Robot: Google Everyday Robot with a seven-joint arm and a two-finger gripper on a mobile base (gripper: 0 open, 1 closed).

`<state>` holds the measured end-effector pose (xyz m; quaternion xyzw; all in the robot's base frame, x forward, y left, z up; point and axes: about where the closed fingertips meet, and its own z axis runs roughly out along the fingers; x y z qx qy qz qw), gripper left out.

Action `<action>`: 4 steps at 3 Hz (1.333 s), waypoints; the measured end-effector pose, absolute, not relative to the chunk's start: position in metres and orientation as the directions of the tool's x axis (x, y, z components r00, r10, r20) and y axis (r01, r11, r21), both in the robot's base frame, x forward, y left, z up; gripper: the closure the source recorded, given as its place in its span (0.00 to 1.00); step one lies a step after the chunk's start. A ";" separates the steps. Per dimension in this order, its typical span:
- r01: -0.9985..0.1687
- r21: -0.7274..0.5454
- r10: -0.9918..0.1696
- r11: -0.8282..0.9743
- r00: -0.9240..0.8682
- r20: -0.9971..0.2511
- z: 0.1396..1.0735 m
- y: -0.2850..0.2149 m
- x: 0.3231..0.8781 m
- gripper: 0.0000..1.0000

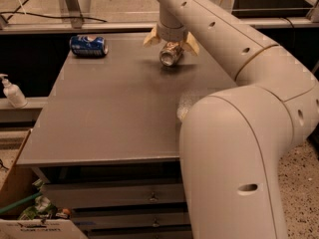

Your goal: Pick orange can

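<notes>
The orange can (pixel 170 54) lies on its side at the far middle of the grey table (pixel 109 113), its silver end facing me; only a little of its label shows. My gripper (pixel 171 42) comes down over it from above. Its two cream fingers (pixel 151 38) stand spread, one on each side of the can, wider than the can. The can rests on the table between them. The large arm fills the right half of the view and hides the table's right side.
A blue can (pixel 88 45) lies on its side at the table's far left corner. A white pump bottle (pixel 12 91) stands on a ledge to the left. A cardboard box (pixel 20 203) with rubbish sits at the lower left. Drawers (pixel 149 198) are under the table.
</notes>
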<state>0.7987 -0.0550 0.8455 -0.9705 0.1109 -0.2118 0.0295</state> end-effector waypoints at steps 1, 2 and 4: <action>-0.217 -0.077 -0.230 -0.973 0.876 0.425 0.847 -0.055 0.804 0.00; -0.239 -0.081 -0.250 -0.968 0.876 0.411 0.844 -0.058 0.807 0.00; -0.267 -0.109 -0.288 -0.958 0.882 0.372 0.835 -0.063 0.812 0.16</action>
